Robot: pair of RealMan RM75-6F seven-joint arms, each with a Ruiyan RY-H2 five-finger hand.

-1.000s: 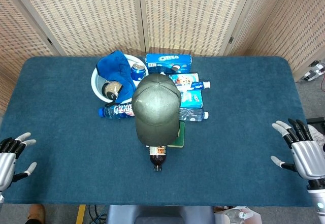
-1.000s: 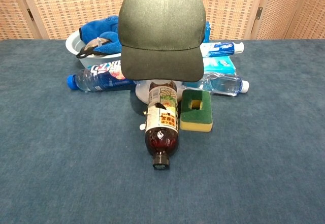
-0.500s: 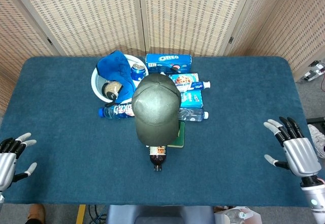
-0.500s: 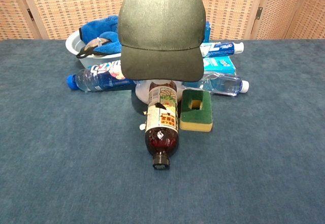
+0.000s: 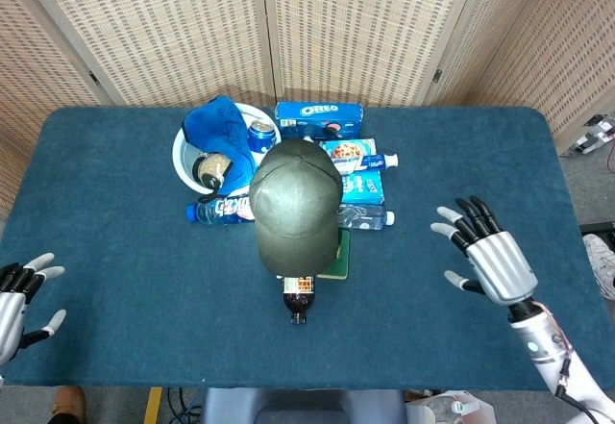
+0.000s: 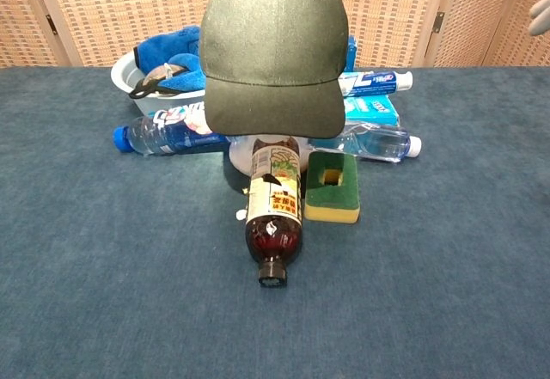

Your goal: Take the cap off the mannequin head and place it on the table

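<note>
While the olive-green cap (image 5: 294, 209) is sitting on the mannequin head at the middle of the blue bench (image 5: 115, 251), both robot hands are holding nothing. The right robot hand (image 5: 488, 256) is hovering over the bench to the right of the cap, well apart from it, with its fingers spread; only a pale fingertip of it is showing at the upper right edge of the chest view. The left robot hand (image 5: 17, 299) is hovering at the near left edge of the bench, partly cut off by the frame, its fingers also apart.

The cap's brim is pointing toward the robot and is overhanging the base end of a dark bottle (image 6: 273, 211) lying on its side, cap end toward the robot. Just beside the bottle, on its right, a green-and-yellow sponge (image 6: 333, 186) is lying flat. Behind the cap, a white bowl (image 5: 184, 160) is holding a blue cloth (image 5: 217, 126) and a can (image 5: 260, 137). A blue-labelled bottle (image 6: 163, 130) is lying to the left, a clear water bottle (image 6: 378, 143) to the right, and an Oreo box (image 5: 319, 118) is standing farthest back.
</note>
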